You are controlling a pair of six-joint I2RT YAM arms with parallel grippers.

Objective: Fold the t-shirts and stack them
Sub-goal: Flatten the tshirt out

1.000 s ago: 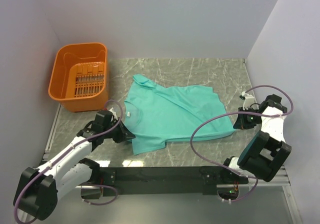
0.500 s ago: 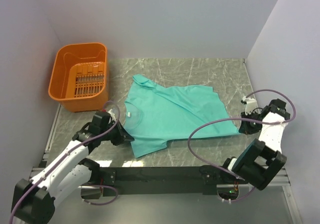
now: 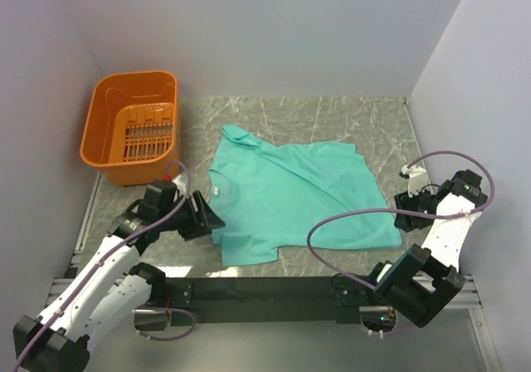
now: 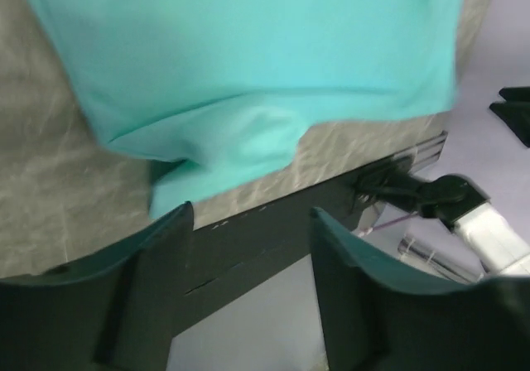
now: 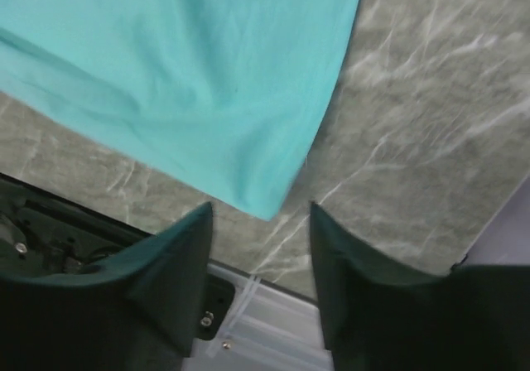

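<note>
One teal t-shirt lies spread flat on the marble table, its collar and white label pointing left. My left gripper hovers just off the collar side, open, with nothing between its fingers. In the left wrist view the t-shirt and its bunched sleeve lie beyond the left gripper. My right gripper sits off the hem side at the right, open and empty. The right wrist view has the t-shirt's hem corner just ahead of the right gripper.
An empty orange basket stands at the back left. The dark base rail runs along the near table edge. A purple cable loops over the shirt's near right part. Walls close in on the left, back and right.
Both grippers were shut on the shirt's left and right edges and have let go, now open. The shirt has been stretched wider and drawn slightly nearer; the left gripper has risen and the right one moved slightly outward.
</note>
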